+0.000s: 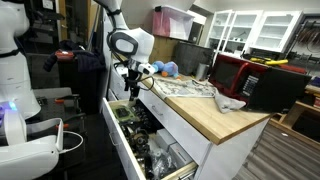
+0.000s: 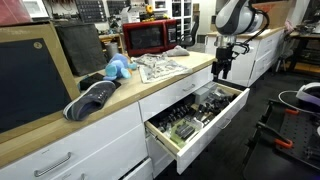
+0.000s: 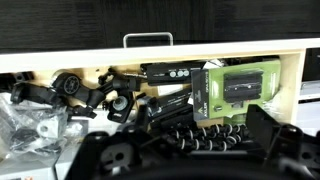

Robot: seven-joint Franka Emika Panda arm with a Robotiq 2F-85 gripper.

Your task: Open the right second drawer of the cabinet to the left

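1. Drawer [image 2: 160, 138]: white, second row of cabinet [image 2: 100, 135], pulled out; dark tools [image 3: 110, 100] jumbled inside; silver handle [image 3: 148, 40] at 12 o'clock in wrist view.
2. Gripper [image 2: 221, 72]: hangs at drawer's 1 o'clock, fingers spread, empty.
3. Wooden top: newspaper [image 2: 160, 67], red microwave [image 2: 150, 37] at 11 o'clock.

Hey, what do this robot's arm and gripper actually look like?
The arm is glossy white, built of rounded segments with a black ring at the joint. The gripper is black and blocky, and its fingers look matte black in the wrist view. No markings on either are readable.
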